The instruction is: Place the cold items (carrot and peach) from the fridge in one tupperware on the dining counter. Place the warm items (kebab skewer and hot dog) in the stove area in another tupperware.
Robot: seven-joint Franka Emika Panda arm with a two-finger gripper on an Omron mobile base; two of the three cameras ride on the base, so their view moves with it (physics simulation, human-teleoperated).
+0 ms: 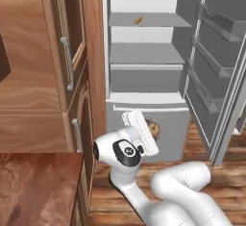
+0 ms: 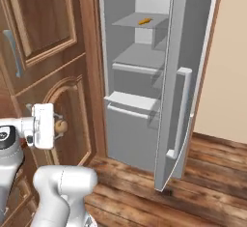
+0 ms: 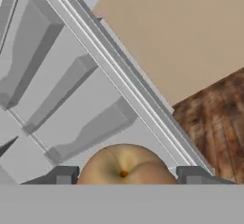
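Observation:
My gripper (image 3: 125,176) is shut on the peach (image 3: 125,163), a round tan-orange fruit whose stem dimple faces the hand camera, with a dark fingertip on each side. In the left base view the gripper (image 1: 152,133) holds the peach (image 1: 155,127) low in front of the fridge's bottom drawer. From the right base view the gripper (image 2: 57,124) and peach (image 2: 61,127) are in front of the wooden cabinet, left of the fridge. The carrot (image 1: 138,20), small and orange, lies on the fridge's upper shelf (image 2: 144,21).
The fridge (image 1: 144,56) stands open, its door (image 1: 216,76) swung out to the right with several empty door bins. Tall wooden cabinets (image 1: 57,66) flank it on the left. A brown counter corner (image 1: 33,182) lies at lower left. Wooden floor (image 2: 193,182) spreads below.

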